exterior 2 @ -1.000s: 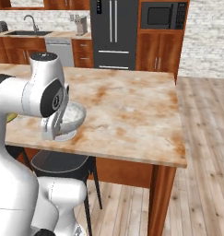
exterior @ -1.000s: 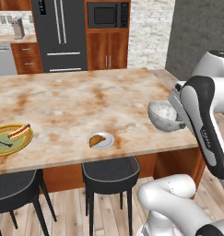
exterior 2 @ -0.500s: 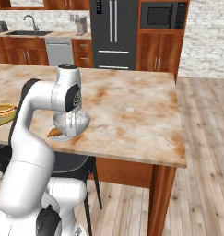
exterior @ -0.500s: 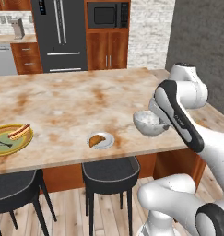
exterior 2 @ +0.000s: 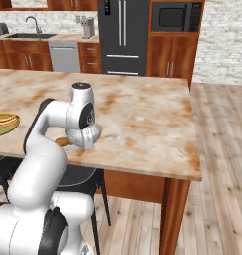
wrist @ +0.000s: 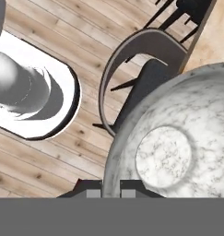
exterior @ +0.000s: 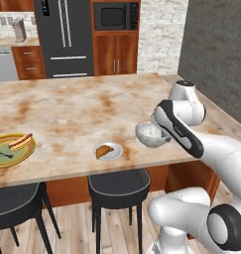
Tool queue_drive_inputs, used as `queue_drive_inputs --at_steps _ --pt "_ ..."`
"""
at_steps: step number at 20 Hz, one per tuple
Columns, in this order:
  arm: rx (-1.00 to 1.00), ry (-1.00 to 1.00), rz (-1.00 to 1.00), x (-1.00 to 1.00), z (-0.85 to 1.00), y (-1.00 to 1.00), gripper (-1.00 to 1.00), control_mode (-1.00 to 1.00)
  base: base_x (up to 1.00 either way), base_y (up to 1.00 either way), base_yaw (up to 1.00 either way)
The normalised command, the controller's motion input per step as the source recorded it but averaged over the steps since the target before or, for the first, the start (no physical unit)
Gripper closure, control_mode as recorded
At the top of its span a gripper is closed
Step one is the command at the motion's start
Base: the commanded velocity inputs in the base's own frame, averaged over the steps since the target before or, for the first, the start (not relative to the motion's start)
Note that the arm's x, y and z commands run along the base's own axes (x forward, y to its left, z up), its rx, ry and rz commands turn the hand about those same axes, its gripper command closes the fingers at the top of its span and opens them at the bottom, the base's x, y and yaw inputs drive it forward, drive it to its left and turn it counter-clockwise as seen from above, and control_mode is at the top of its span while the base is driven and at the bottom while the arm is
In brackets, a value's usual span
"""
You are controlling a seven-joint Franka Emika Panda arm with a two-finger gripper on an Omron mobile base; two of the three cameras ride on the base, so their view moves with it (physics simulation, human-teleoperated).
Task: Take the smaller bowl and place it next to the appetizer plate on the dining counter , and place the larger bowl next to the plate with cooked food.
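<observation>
small bowl (exterior: 150, 134): grey-white, marbled, just right of the snack plate (exterior: 108, 151), low over the table (exterior: 82, 106) near its front edge.
hand (wrist: 111, 191): fingers together, clamped on the bowl's rim.
handling: likely stiff, smooth, breakable; the rim is the place to pinch.
contents: bowl empty; snack plate holds a brown wedge; yellow plate (exterior: 12, 149), far left of the bowl, holds fish and sausage.
</observation>
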Motion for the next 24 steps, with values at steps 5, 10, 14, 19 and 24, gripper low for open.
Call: queue_drive_inputs --at_steps 5,10,14,19,24 --pt "0.0 0.0 0.07 0.66 -0.33 0.11 1.0 -1.0 0.0 0.0 0.0" --pt "0.0 0.0 0.06 0.76 -0.41 0.06 1.0 -1.0 0.0 0.0 0.0" --pt "0.0 0.02 0.04 0.78 -0.5 0.0 1.0 -1.0 0.0 0.0 0.0" --pt "0.0 0.05 0.06 0.63 -0.53 0.02 1.0 -1.0 0.0 0.0 0.0" --pt "0.0 0.0 0.02 0.39 -0.4 0.0 1.0 -1.0 0.0 0.0 0.0"
